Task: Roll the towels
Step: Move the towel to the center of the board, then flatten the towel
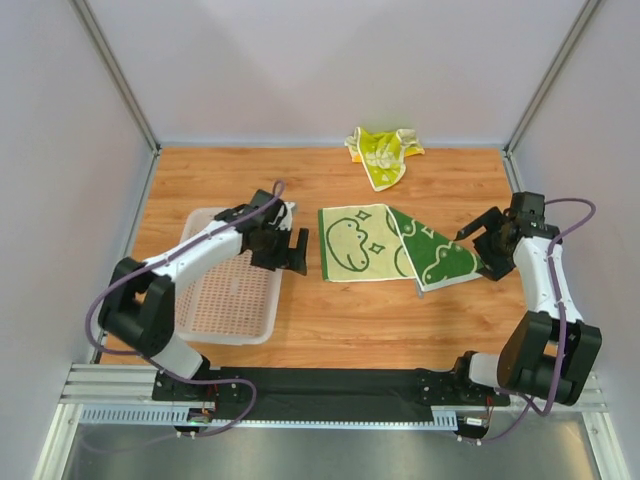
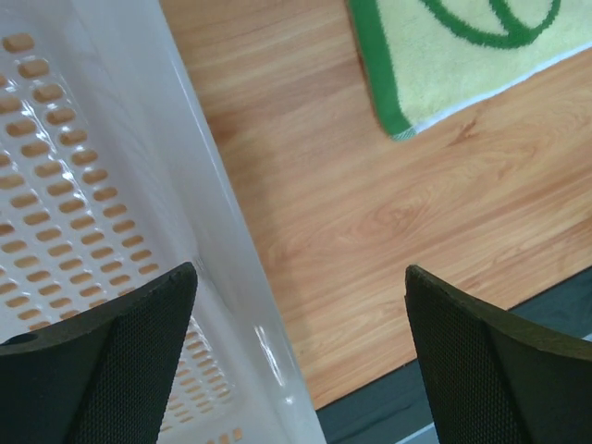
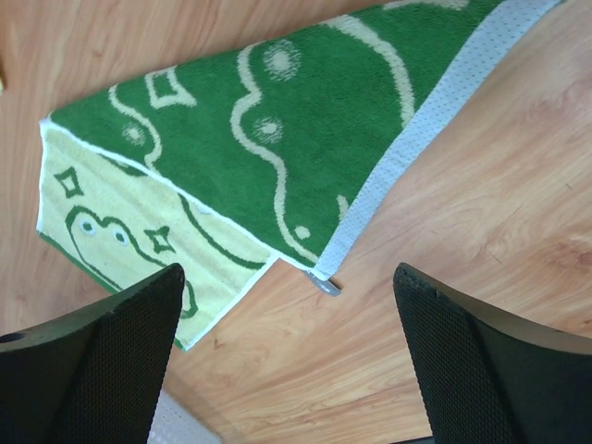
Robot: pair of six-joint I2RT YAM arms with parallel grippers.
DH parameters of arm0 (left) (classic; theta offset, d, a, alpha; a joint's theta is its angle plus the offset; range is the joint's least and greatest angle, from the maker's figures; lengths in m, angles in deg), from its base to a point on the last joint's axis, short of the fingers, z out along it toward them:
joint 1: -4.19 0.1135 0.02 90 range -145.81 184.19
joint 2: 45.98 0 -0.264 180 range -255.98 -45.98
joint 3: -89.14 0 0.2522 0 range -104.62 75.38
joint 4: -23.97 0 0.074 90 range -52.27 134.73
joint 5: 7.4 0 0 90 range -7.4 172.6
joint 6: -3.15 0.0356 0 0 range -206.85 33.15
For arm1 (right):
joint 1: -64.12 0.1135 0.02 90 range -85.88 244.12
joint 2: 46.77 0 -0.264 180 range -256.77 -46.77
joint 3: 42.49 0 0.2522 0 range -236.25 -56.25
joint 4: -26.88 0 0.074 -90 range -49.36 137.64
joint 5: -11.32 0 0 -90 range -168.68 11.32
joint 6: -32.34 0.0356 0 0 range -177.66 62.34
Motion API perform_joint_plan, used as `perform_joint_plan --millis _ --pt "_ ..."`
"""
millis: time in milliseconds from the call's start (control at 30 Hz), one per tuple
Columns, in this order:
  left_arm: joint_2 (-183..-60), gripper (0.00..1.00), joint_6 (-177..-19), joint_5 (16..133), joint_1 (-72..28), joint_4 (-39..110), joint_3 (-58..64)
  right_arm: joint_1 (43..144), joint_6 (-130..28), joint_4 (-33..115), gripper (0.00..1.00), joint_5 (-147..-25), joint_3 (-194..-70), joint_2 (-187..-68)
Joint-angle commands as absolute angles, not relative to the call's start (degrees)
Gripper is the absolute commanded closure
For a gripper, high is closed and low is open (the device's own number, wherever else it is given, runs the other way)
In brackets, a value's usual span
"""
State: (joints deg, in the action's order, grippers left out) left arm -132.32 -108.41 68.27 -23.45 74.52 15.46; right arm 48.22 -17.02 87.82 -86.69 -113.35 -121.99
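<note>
Right gripper hangs spread and empty just above the green towel, whose corner lies folded over; rolling likely wants that flap laid flat first, then a pinch along the hem; left gripper, also spread, hovers beside the white basket; the spread towel lies between them; the second towel sits crumpled far beyond.

Spread towel fuzzy terry cloth; basket glossy plastic; table smooth wood.
</note>
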Motion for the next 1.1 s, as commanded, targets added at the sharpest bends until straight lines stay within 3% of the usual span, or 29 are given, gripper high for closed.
perform_joint_plan --millis 0,367,433,467,533,600,800,1067 --pt "-137.9 0.02 -109.96 72.56 -27.35 75.33 7.81 49.97 -21.18 89.41 0.05 -89.05 -116.54 -119.28" --pt "-135.72 0.04 -112.42 88.99 -27.63 91.23 -1.42 54.45 -24.0 92.32 0.04 -92.91 -118.38 -116.64" --pt "-135.02 0.11 -111.9 93.92 -27.63 95.54 -4.15 55.77 -23.91 92.32 0.04 -93.53 -119.26 -117.52" --pt "-133.27 0.19 -111.2 94.28 -27.72 95.91 -4.69 56.3 -24.0 92.23 0.04 -93.45 -119.44 -117.7" --pt "-131.24 0.38 -107.16 92.36 -29.03 95.04 -6.26 57.09 -24.0 91.79 0.04 -93.36 -119.62 -118.4" --pt "-129.91 0.42 -103.04 83.77 -30.7 94.24 -7.41 57.27 -24.0 91.36 0.04 -93.36 -119.53 -119.02" --pt "-132.19 0.45 -103.63 63.89 -33.95 91.08 -4.09 57.27 -24.97 91.44 0.04 -92.83 -121.02 -121.21" --pt "-138.52 0.53 -107.24 66.32 -34.84 86.59 6.29 57.27 -26.02 91.62 0.05 -92.57 -121.81 -122.18"
